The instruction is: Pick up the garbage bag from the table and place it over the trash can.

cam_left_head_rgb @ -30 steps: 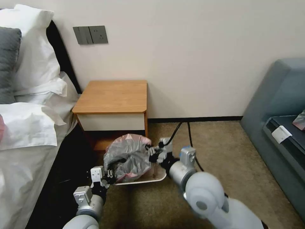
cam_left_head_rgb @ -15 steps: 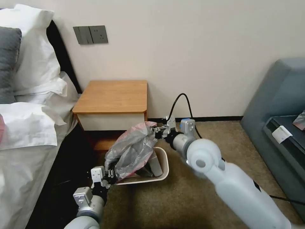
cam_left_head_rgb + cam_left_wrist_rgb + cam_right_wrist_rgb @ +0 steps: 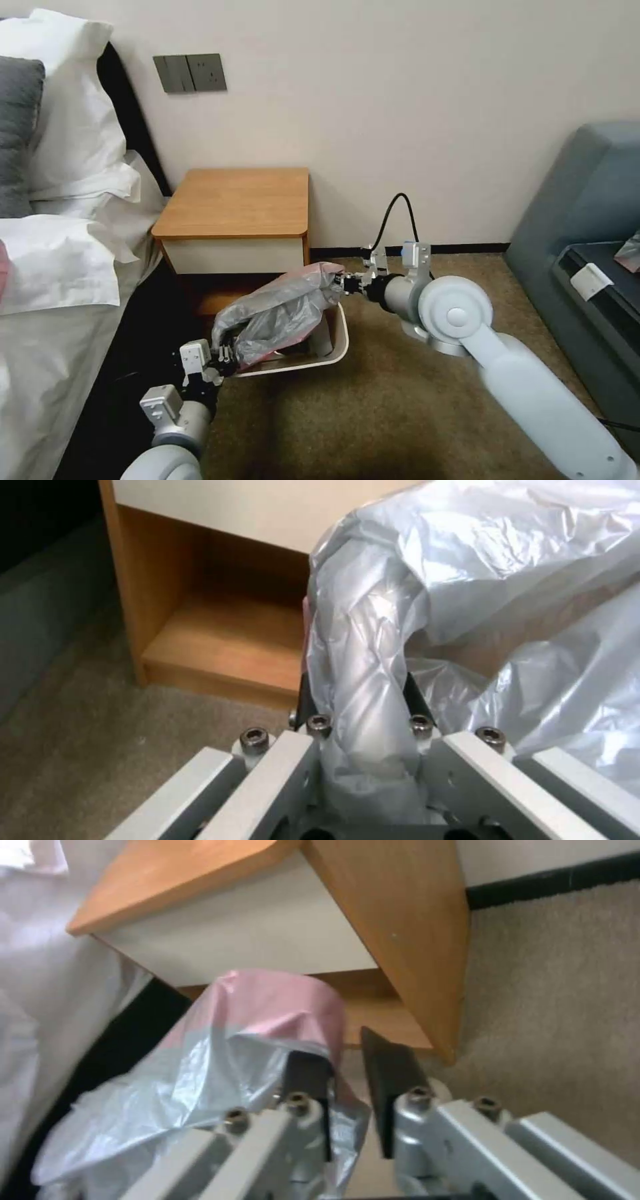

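The left claw (image 3: 223,352) is low in front of the trash can (image 3: 337,347), at its near left corner, with the forearm coming up from below. Its fingers (image 3: 408,692) are pressed on a thick fold of the garbage bag (image 3: 283,310), which runs between them and down into the palm (the left wrist view shows this clearly).

The bag is not on the counter (image 3: 237,200); it is stretched in the air above the trash can, from the left claw up and across to the right claw (image 3: 347,283). Its grey plastic is wrinkled, and the pink-red rim lies at the far right end, near the lower front corner of the counter. The bag covers the left part of the trash can opening, while the right rim of the can is bare.

The right arm reaches in from the right side, nearly level, with the elbow over the carpet (image 3: 433,400) beyond the trash can. In the right wrist view the claw has the bag's edge caught at one finger (image 3: 307,1075), and a narrow gap stays between the two dark pads, so it is opening and letting go of the plastic.

Left of the trash can is the bed (image 3: 47,293) with white pillows; the counter stands just behind the can and close to both claws. Far right of the can is a grey sofa (image 3: 587,220).
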Controlling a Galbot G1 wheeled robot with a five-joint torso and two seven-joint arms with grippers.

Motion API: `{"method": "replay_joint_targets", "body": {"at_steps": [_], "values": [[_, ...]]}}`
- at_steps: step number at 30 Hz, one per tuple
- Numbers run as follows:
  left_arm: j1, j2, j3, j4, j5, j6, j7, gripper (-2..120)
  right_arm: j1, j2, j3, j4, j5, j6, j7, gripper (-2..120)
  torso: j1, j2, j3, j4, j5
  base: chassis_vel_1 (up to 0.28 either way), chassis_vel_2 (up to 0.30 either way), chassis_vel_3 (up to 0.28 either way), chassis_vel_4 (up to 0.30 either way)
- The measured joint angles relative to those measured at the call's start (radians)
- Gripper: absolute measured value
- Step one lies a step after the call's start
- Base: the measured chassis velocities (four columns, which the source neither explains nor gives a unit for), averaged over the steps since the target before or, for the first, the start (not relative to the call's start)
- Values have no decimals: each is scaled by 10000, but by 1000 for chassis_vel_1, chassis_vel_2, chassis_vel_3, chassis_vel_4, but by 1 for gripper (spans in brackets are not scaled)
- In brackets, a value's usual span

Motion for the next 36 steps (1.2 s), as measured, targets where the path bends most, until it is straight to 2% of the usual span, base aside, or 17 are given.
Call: {"method": "replay_joint_targets", "body": {"at_steps": [4, 6, 7, 9, 11, 15, 16, 19, 20, 23, 24, 30, 33, 34, 36], "values": [[-10, -1, -44, 29, -70, 12, 1, 4, -159, -8, 373, 248, 815, 5, 424, 26, 0, 0, 0, 1, 0, 0, 0, 0, 0], [-28, 3, -90, 58, -161, 38, 2, 4, -482, -104, 823, 620, 1397, 14, 608, 38, 0, 0, 0, 1, -1, 0, 0, 0, 0], [-28, 3, -90, 58, -161, 38, 2, 4, -482, -104, 823, 620, 1397, 14, 608, 38, 0, 0, 0, 1, -1, 0, 0, 0, 0], [-76, 14, -117, 76, -255, 60, 0, 4, -824, -226, 1190, 979, 1983, 20, 752, 50, 0, 0, 0, -1, -1, 0, 0, 0, 0], [-95, 15, -120, 80, -283, 73, 0, 4, -931, -241, 1310, 1122, 2279, 22, 915, 53, 0, 0, 0, -1, -1, 0, 0, 0, 0], [-130, 15, -116, 89, -366, 93, -18, 4, -1277, -155, 1859, 1519, 3450, 33, 1610, 72, 0, 0, 0, 1, -1, 0, 0, 0, 0], [-130, 15, -116, 89, -366, 93, -18, 4, -1277, -155, 1859, 1519, 3450, 33, 1610, 72, 0, 0, 0, 1, -1, 0, 0, 0, 0], [-107, 2, -112, 64, -468, 124, -53, 4, -1804, 24, 2439, 1512, 3700, 46, 1198, 86, 0, 0, 0, 1, -1, 0, 0, 0, 0], [-107, 2, -112, 64, -468, 124, -53, 4, -1804, 24, 2439, 1512, 3700, 46, 1198, 86, 0, 0, 0, 1, -1, 0, 0, 0, 0], [-45, 1, -129, -74, -651, 189, -88, 4, -2358, 328, 2916, 1241, 3495, 170, 238, 99, 0, 0, 0, 0, 0, 0, 0, 0, 0], [-45, 1, -129, -74, -651, 189, -88, 4, -2358, 328, 2916, 1241, 3495, 170, 238, 99, 0, 0, 0, 0, 0, 0, 0, 0, 0], [21, 15, -156, -316, -1141, 332, -243, 4, -2768, 696, 2931, 608, 2151, 311, -1372, 100, 0, 0, 0, 1, 0, 0, 0, 0, 0], [49, -5, -157, -408, -1353, 409, -285, 4, -2836, 902, 2708, 255, 968, 494, -2256, 88, 0, 0, 0, 1, -1, 0, 0, 0, 0], [49, -5, -157, -408, -1353, 409, -285, 4, -2836, 902, 2708, 255, 968, 494, -2256, 88, 0, 0, 0, 1, -1, 0, 0, 0, 0], [63, -10, -158, -448, -1440, 448, -294, 4, -2831, 1023, 2602, 126, 691, 569, -2433, 80, 0, 0, 0, 1, -1, 0, 0, 0, 0]]}}
